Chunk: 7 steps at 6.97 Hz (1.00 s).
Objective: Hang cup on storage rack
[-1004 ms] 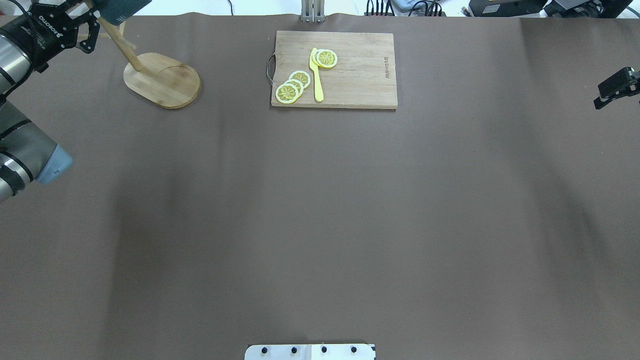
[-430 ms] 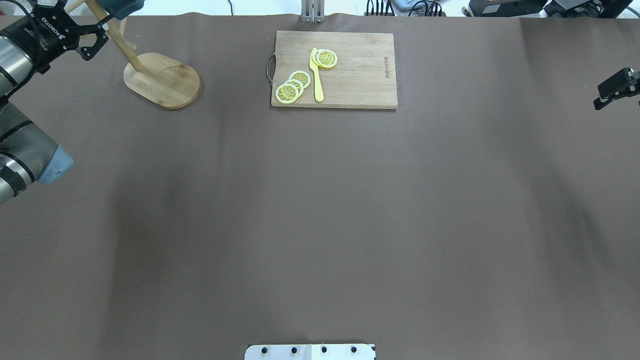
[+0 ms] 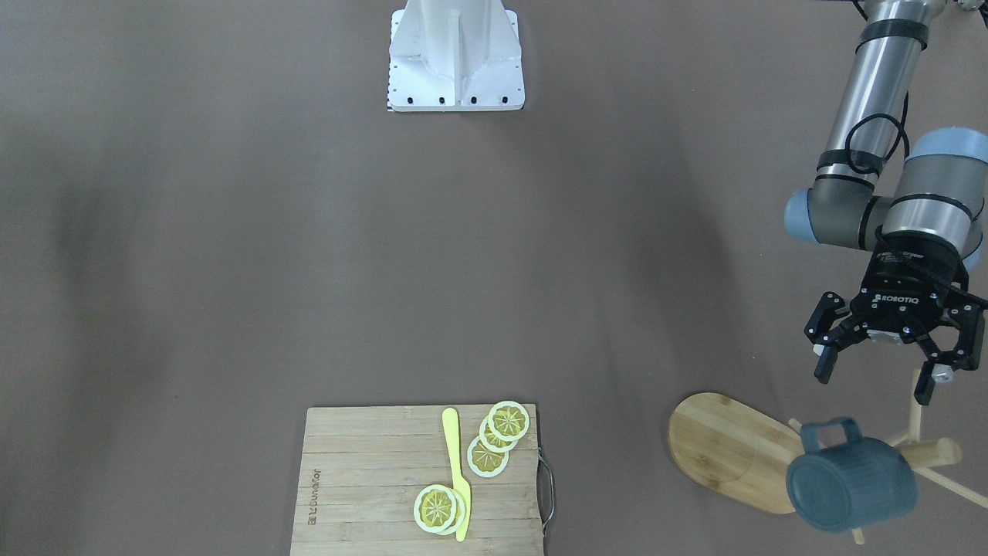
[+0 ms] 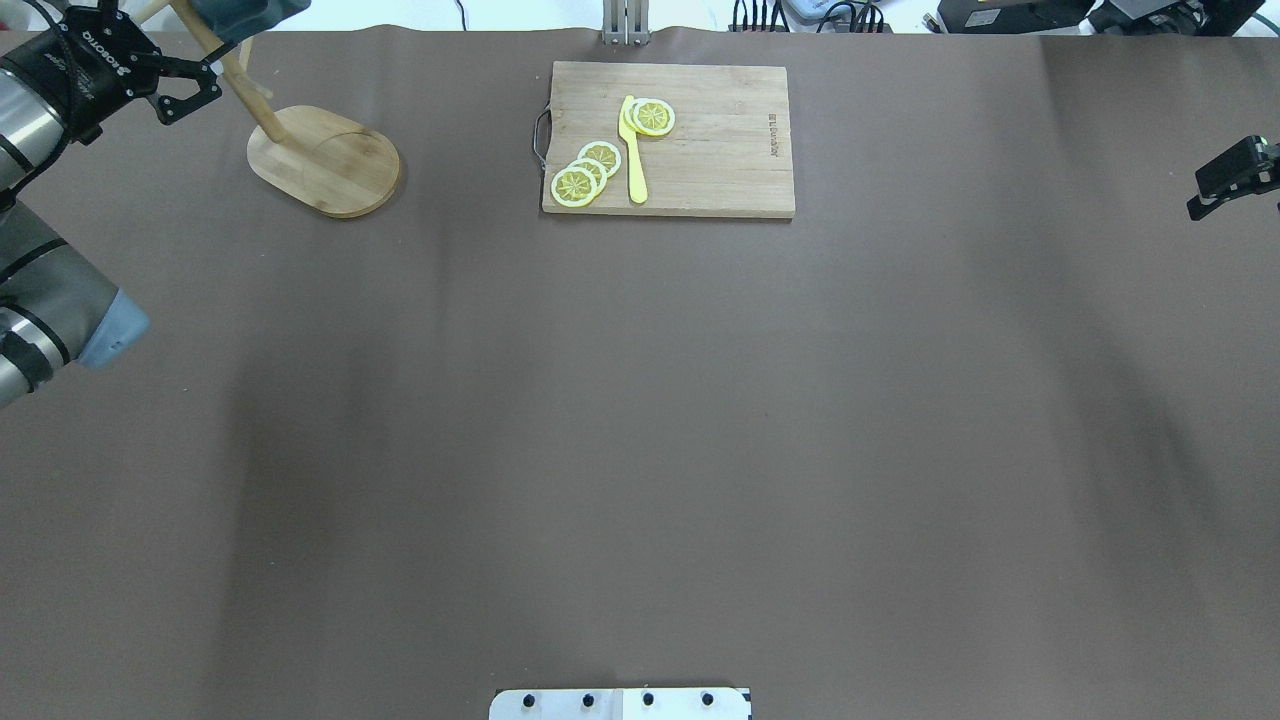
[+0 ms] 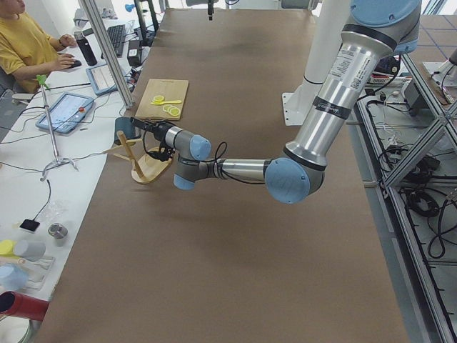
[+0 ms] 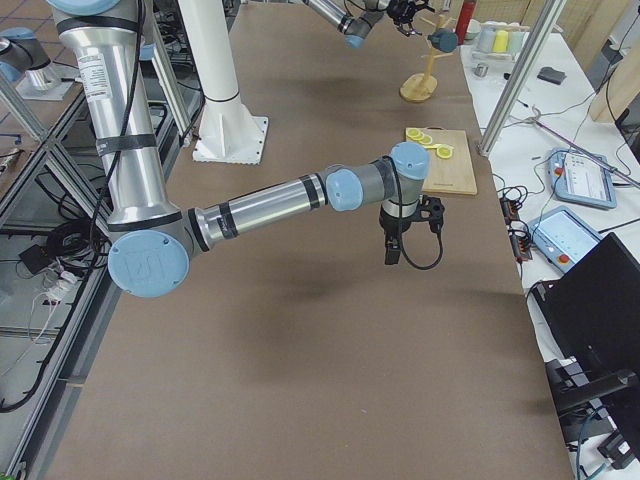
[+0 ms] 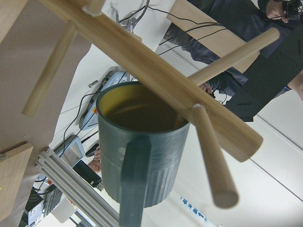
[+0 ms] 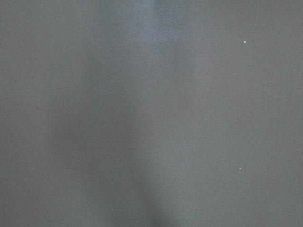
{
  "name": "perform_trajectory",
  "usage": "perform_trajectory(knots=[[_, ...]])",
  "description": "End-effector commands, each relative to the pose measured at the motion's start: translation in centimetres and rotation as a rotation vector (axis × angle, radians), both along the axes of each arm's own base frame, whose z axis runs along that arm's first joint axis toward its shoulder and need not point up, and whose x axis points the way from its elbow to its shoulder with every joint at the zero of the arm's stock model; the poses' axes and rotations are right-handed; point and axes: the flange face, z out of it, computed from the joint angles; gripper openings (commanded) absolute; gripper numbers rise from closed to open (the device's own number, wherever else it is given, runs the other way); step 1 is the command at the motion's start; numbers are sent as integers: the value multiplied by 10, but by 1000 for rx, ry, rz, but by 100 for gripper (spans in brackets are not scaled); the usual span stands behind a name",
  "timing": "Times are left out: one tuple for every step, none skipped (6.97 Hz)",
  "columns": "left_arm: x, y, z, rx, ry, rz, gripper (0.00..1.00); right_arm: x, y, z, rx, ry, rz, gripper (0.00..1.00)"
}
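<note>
Cup [image 3: 849,483] hangs on storage rack [image 3: 733,448] just ahead of the left gripper [image 3: 872,384], jaws spread and empty, handle facing it, one peg [image 3: 915,405] close alongside; cutting board [image 3: 421,479] with lemon slices [image 3: 494,440] lies well aside.

Overhead and front cameras face each other, both showing the storage rack [image 4: 340,165].

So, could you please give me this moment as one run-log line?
cup: on rack | left gripper: open, clear of cup | right gripper: open, empty
</note>
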Motion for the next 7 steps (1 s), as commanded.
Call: perform_trajectory(knots=[[-16,26,5,52,10,-5,97,1,0,1,-3,-1,1,100],[-23,37,7,125,-52,-39,97,0,0,2,-5,0,0,100],[-25,40,4,210,-169,-96,97,0,1,4,-10,-1,0,100],[-25,40,1,289,-303,-158,97,0,3,7,-16,-1,1,100],[-26,40,-4,367,-440,-225,97,0,3,8,-18,-2,1,100],[-28,41,-2,434,-585,-288,97,0,3,9,-20,-1,-1,100],[-31,43,5,490,-738,-354,97,0,3,8,-19,-2,-1,100]])
